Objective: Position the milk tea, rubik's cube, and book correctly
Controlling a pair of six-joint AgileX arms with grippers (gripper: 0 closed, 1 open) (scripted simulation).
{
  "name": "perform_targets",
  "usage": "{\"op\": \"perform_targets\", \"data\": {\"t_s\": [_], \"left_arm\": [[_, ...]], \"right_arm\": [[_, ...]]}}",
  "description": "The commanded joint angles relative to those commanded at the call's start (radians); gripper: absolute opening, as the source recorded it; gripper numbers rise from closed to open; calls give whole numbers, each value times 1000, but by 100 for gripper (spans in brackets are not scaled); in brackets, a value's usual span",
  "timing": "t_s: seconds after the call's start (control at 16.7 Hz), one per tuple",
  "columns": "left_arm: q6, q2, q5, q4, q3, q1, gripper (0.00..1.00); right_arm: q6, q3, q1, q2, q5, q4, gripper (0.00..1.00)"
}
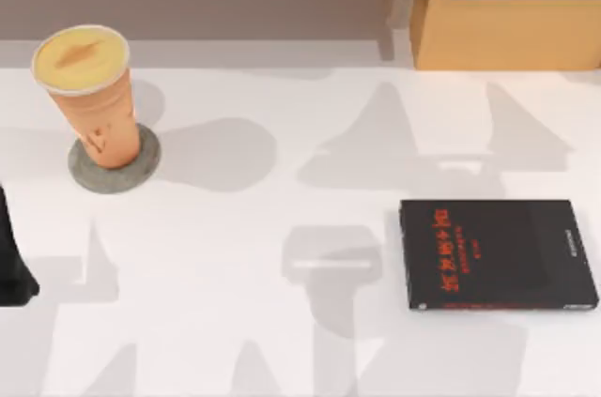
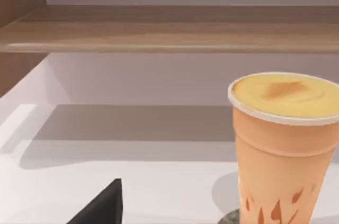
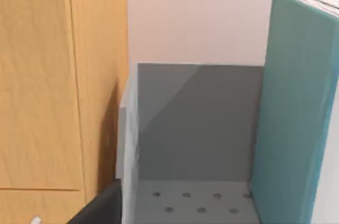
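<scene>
A teal book (image 3: 294, 113) is standing upright at a grey bin (image 3: 196, 123) beside the cabinet (image 3: 53, 75), so the right gripper (image 3: 100, 209), facing into that bin, should be moving straight and slowly to avoid tipping the book; I cannot tell whether it is gripping anything. The milk tea (image 1: 89, 97) is sitting on a grey disc (image 1: 117, 176) at the tabletop's (image 1: 282, 322) rear left. The left arm (image 1: 11, 266) is waiting at the left edge, its grip likewise impossible to tell.

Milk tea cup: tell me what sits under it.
The milk tea stands upright on a flat grey round disc on the white table. The cup covers the disc's middle, so that part cannot be seen.
</scene>
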Motion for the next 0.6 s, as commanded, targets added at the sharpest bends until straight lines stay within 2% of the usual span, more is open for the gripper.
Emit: {"op": "perform_targets", "data": {"t_s": [0.3,0.6], "left_arm": [[0,0,0,0,0,0,100],[0,0,0,0,0,0,100]], "right_arm": [[0,211,-63,312,-62,92,100],[1,255,-76,372,-75,112,100]]}}
